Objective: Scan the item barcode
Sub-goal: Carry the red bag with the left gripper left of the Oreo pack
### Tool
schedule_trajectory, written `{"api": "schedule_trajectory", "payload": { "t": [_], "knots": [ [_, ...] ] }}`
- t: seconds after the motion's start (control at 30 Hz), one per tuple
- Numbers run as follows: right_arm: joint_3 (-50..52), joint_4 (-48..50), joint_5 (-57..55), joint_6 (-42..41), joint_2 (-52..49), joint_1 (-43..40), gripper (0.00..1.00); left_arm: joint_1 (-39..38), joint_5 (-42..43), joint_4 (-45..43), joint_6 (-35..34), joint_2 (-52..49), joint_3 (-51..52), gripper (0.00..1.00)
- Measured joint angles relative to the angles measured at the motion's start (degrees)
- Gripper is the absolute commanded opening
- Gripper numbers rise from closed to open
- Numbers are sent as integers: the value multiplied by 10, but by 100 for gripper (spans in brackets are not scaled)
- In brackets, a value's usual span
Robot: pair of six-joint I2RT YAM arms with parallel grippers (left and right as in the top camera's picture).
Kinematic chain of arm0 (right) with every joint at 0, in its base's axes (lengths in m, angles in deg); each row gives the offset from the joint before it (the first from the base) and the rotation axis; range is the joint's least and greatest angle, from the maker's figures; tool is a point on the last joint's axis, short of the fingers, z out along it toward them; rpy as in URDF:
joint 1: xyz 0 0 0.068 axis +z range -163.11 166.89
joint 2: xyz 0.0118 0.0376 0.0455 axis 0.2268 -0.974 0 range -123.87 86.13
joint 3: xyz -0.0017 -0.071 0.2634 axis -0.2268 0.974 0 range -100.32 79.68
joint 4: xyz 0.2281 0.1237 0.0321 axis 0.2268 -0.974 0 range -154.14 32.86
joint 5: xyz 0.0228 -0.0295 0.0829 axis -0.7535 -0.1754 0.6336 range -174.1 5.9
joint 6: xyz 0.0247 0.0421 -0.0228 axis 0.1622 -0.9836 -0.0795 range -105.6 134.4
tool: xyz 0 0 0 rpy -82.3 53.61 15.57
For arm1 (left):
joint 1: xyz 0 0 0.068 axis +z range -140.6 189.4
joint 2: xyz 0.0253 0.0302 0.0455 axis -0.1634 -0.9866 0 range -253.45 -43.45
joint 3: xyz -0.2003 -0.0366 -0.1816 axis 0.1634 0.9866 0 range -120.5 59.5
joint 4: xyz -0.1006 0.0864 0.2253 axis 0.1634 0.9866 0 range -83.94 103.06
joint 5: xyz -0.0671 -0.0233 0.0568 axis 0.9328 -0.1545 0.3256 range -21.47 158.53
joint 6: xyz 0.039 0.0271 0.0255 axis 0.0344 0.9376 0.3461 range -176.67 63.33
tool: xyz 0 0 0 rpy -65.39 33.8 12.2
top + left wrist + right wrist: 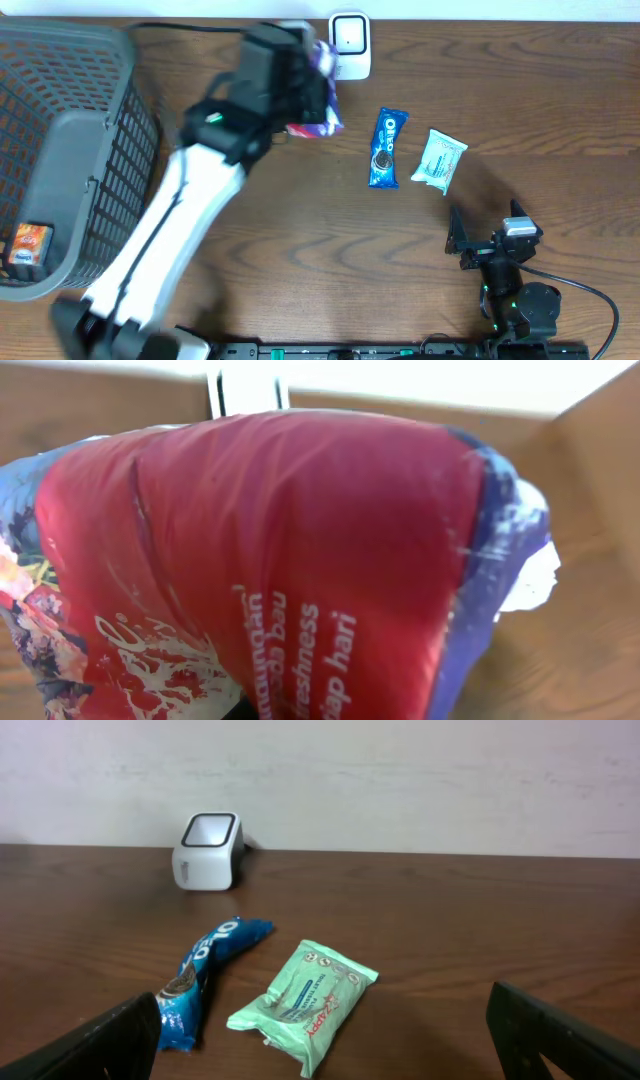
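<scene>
The item, a red and purple packet (318, 124), hangs at the back of the table just left of the white barcode scanner (350, 45). My left gripper (305, 95) is shut on it, with the fingers hidden under the arm. In the left wrist view the packet (300, 560) fills almost the whole frame, and the scanner (245, 390) peeks out above it. My right gripper (487, 225) stands open and empty near the front right. From the right wrist the scanner (208, 850) shows left of centre.
A blue Oreo pack (387, 148) and a green tissue pack (440, 160) lie right of centre, in front of my right gripper (322, 1000). A grey wire basket (110, 140) stands at the left with an orange box (28, 248) in it.
</scene>
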State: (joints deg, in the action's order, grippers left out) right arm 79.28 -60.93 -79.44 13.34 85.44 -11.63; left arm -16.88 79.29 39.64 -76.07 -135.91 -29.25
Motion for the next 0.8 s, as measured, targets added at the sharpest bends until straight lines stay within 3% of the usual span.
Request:
{"api": "schedule_trajectory", "payload": {
  "t": [0.2,0.27,0.4,0.43,0.8],
  "knots": [
    [0,0,0,0,0,0,99,-26,-23,-4,4,-122,0,8],
    [0,0,0,0,0,0,99,-33,-26,-11,4,-154,0,12],
    [0,0,0,0,0,0,99,-43,-30,-41,11,-198,0,58],
    [0,0,0,0,0,0,99,-44,-30,-47,12,-203,0,61],
    [0,0,0,0,0,0,99,-40,-35,-59,13,-182,0,66]
  ]
}}
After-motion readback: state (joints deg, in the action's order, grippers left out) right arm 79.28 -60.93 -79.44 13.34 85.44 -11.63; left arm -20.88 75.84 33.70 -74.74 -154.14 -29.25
